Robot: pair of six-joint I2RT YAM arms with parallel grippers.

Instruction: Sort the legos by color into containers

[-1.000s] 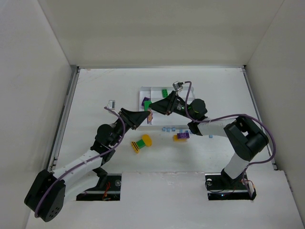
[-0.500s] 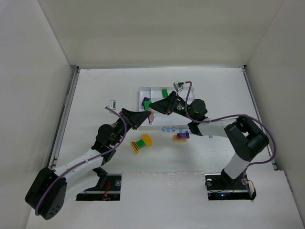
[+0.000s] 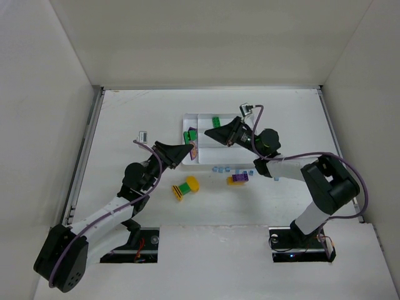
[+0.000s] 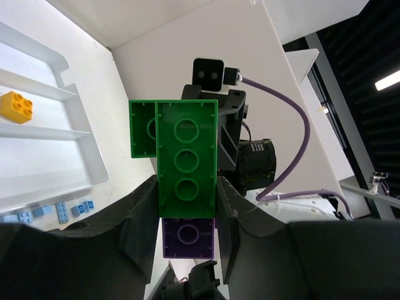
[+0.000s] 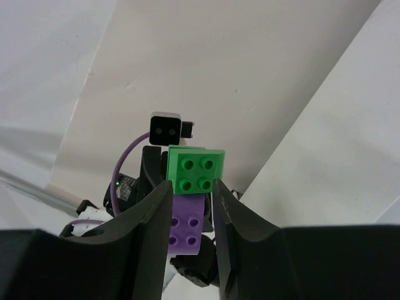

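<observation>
The left gripper [image 4: 186, 190] had its jaws pinched on a green-and-purple stack of plastic bricks [image 4: 186, 144]. It gripped near the purple base, and the long green brick jutted past the fingertips, held up at the near-left edge of the white compartmented plastic tray [image 4: 62, 159]. The right gripper [image 5: 192, 183] faced it, its fingers empty and clear of the stack. A small yellow brick [image 4: 17, 105] lay in a middle tray section and a green brick [image 3: 215, 120] in another. Tiny light-blue bricks [image 4: 37, 214], a yellow-and-green piece [image 3: 185, 187] and a purple-and-yellow piece [image 3: 237, 179] sat on the white table [image 3: 125, 125].
</observation>
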